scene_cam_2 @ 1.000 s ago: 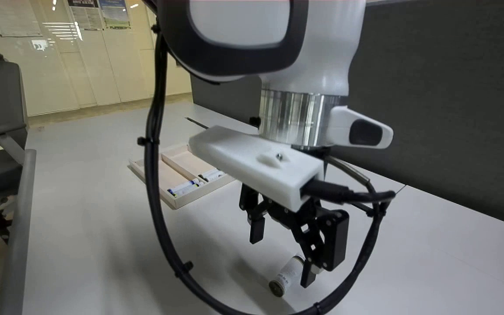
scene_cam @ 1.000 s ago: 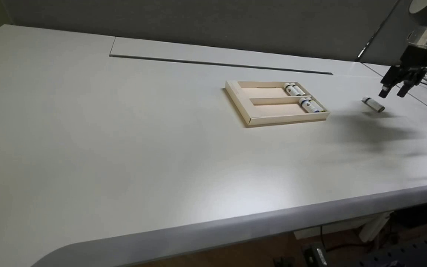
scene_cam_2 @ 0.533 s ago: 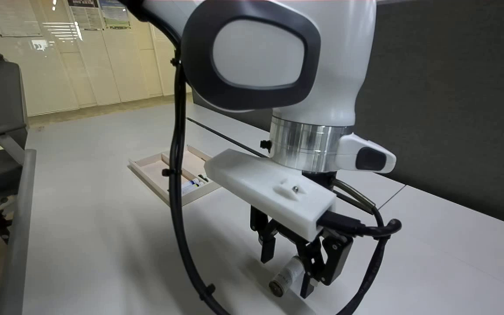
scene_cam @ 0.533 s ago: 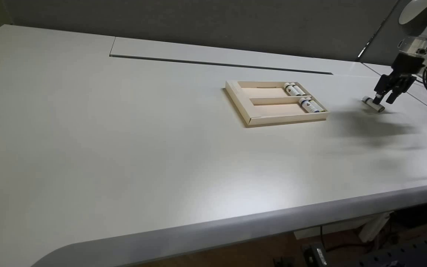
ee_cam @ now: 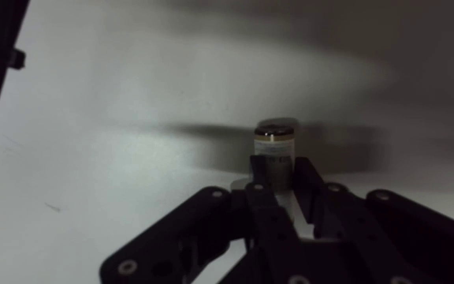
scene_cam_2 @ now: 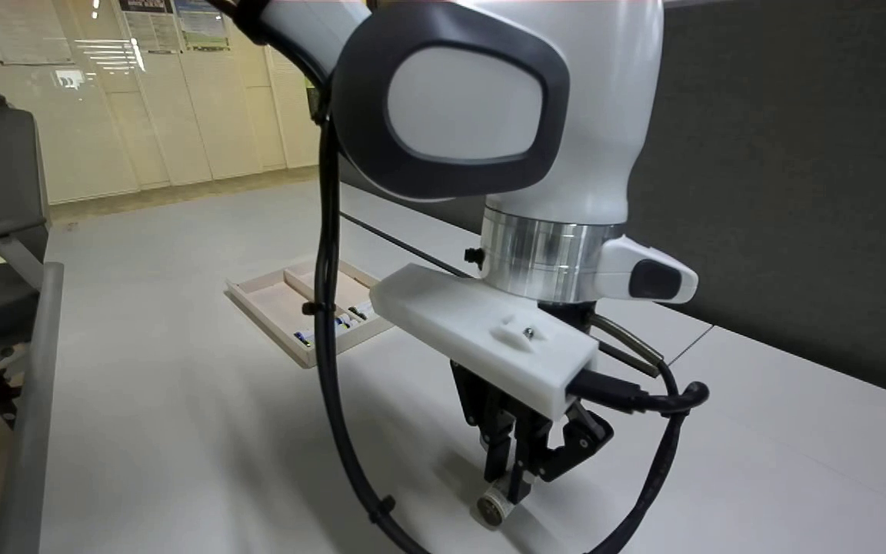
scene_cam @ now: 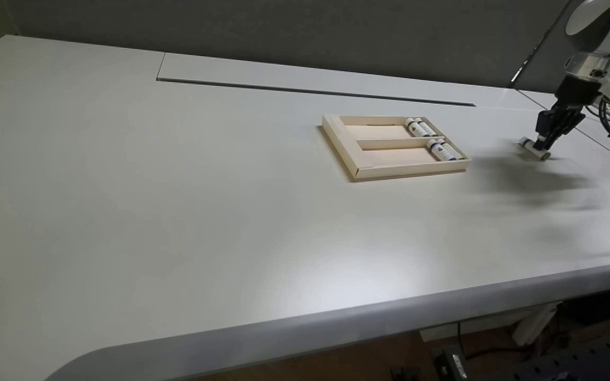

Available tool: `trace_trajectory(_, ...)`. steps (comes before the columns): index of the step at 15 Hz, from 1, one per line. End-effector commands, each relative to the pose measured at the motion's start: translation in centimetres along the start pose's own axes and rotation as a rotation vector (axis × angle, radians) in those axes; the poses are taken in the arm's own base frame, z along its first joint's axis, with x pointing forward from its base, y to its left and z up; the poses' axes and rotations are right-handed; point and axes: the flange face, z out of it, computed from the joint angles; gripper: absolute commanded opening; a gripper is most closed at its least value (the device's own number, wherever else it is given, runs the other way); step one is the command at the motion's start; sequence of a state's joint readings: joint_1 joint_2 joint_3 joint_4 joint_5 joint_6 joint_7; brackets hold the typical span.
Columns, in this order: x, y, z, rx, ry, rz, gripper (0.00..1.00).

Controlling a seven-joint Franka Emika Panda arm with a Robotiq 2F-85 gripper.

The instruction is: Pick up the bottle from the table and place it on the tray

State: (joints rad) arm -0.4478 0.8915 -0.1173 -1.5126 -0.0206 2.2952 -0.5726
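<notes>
Nearest in an exterior view, a black cable point(scene_cam_2: 328, 338) hangs in a loop before the arm point(scene_cam_2: 481, 100), which carries a white casing point(scene_cam_2: 481, 335) at its wrist. Below the casing is the hand point(scene_cam_2: 507, 478), clamped on the bottle point(ee_cam: 274, 148). Its fingers point(ee_cam: 306, 177) are drawn in to the bottle's width, one against each side, gripping it round the middle so that both ends stick out. In the wrist view the bottle shows a pale label, a gold band and a dark end. It is on its side, down at the bench point(scene_cam: 178, 211); whether it touches cannot be told.

The bottle is outside the tray point(scene_cam: 343, 140), well apart from it. The tray sits flat on the bench, a divider point(scene_cam: 395, 144) parting it into two compartments. Each compartment holds a pair of vials point(scene_cam: 442, 152), lying side by side at the end toward the hand.

Beyond the tray a dark strip point(scene_cam: 315, 92) runs along the bench, and behind that stands a grey panel point(scene_cam: 284, 37), seen in both exterior views. Farther off, in an exterior view, a grey chair point(scene_cam_2: 1, 165) stands beside the bench, before a glossy pale wall point(scene_cam_2: 181, 123) with posters point(scene_cam_2: 201, 23).
</notes>
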Motion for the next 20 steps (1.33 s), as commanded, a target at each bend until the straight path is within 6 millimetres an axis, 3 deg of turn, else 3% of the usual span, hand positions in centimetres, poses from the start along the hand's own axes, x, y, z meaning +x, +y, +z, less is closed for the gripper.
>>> trace_trajectory(1,0.2,1.0,-0.2,0.031,-0.015,0.03,0.04)
trace_trajectory(6,0.6,0.6,-2.7,0.024,-0.041,0.038,0.0)
trace_trajectory(7,0.6,0.6,-3.0,0.003,-0.035,0.039,0.25)
trace_trajectory(8,0.7,0.6,-3.4,-0.008,-0.041,0.035,0.26)
trace_trajectory(12,0.7,1.3,-3.7,-0.011,-0.023,0.033,0.53)
trace_trajectory(18,0.1,1.8,-0.3,0.017,-0.047,0.052,0.93)
trace_trajectory(19,0.1,1.8,0.2,0.018,-0.042,0.05,0.49)
trace_trajectory(20,0.1,1.7,0.5,0.015,-0.041,0.047,0.55)
